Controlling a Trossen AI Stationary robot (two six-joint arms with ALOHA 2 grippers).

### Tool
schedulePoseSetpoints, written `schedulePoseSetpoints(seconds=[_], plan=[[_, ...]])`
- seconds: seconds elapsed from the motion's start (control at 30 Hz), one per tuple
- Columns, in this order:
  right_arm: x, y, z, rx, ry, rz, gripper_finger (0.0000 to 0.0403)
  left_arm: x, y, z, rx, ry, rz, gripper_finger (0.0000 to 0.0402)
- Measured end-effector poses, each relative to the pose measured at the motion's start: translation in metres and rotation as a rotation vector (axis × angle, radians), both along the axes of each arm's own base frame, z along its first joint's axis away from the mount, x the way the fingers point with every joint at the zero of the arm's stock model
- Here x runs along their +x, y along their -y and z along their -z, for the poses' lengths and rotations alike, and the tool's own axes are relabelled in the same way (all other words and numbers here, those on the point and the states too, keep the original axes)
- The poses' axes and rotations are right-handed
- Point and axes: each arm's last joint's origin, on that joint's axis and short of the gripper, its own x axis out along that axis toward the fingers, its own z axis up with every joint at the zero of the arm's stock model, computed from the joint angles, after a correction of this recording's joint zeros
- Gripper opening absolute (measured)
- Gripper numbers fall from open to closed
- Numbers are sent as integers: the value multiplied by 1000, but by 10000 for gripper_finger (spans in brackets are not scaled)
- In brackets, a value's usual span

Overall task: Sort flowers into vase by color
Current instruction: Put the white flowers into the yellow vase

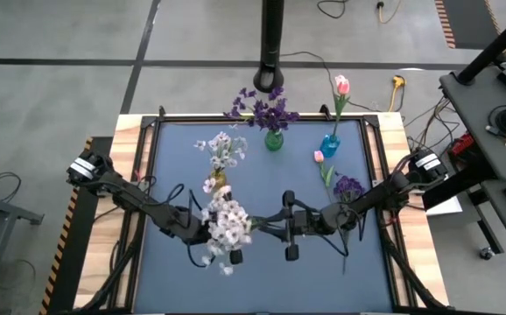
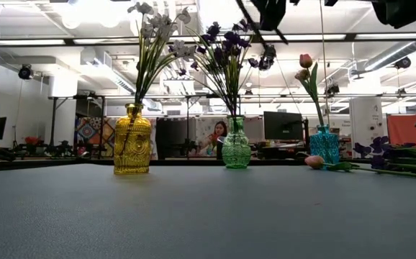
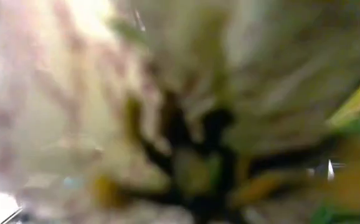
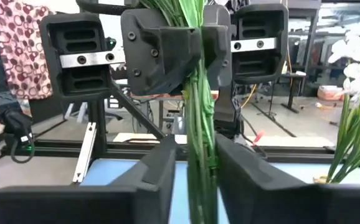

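Along the table's back, yellow vase (image 2: 132,139) with white sprays (image 1: 222,150), left pincer (image 1: 209,229) pinching white stems (image 4: 200,112).

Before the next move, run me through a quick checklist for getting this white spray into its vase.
1. Left pincer shut on the green stems of the white-blossom spray: ok.
2. Right pincer clear of those stems: not ok, it sits around them.
3. Yellow glass vase upright: ok.
4. Yellow vase holds only white flowers: ok.
5. Room left in its neck: cannot tell.
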Motion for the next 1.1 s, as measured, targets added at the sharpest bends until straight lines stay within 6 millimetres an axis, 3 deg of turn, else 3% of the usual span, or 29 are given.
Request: schedulePoseSetpoints(seconds=[0.17, 0.4, 0.67, 0.87, 1.1], plan=[[-1, 0, 0, 13, -19, 23, 157, -6, 1, -1, 16, -42, -52, 33], [-9, 5, -7, 45, -112, 71, 208, -37, -8, -8, -29, -200, -278, 18], [-12, 7, -9, 38, -149, 91, 224, -75, -35, -23, -106, -256, -410, 10], [-11, 6, -6, 41, -161, 91, 224, -104, -52, -55, -199, -182, -350, 10], [-10, 8, -5, 36, -169, 98, 224, -122, -61, -64, -225, -208, -257, 9]])
